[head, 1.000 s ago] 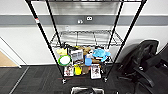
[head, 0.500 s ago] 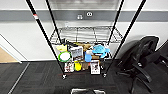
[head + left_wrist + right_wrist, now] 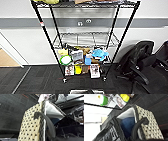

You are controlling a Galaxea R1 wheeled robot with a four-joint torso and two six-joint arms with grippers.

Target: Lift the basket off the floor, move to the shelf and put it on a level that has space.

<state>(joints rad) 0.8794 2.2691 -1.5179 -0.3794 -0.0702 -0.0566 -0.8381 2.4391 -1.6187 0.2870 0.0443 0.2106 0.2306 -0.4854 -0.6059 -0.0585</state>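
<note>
the basket (image 3: 31, 127) shows up close in both wrist views, tan woven sides with dark flecks and a dark braided rim. in the left wrist view a curved dark handle (image 3: 48, 123) arcs over its edge, and there's a white lining (image 3: 53, 111) inside. the right wrist view looks down into it: a blue item (image 3: 127, 125) sits against the white lining, with crinkly black bag-like stuff (image 3: 109, 131) beside it, and the handle on that end curves over the rim too. dark carpet (image 3: 11, 112) lies behind the basket in both views, and it isn't on any tier of the shelf, though whether it touches the floor can't be told. can't tell from either wrist view whether the pincers are spread or pinching anything, the fingers just aren't readable.

in the head view the shelf (image 3: 85, 40) stands straight ahead against a pale wall (image 3: 22, 45) with a grey stripe, on small wheels. the level (image 3: 85, 40) second from the top is bare wire grid. the tier below it is cluttered: a blue plush thing (image 3: 99, 53), a green-rimmed round container (image 3: 65, 60), a yellow pack (image 3: 62, 52) and a small box (image 3: 77, 55). lower down there are printed cards (image 3: 94, 71) and something yellow (image 3: 78, 69). the top tier holds something yellow at the upper edge of the view. a black office chair (image 3: 140, 65) sits off to the right of the shelf, near it but not touching.
</note>
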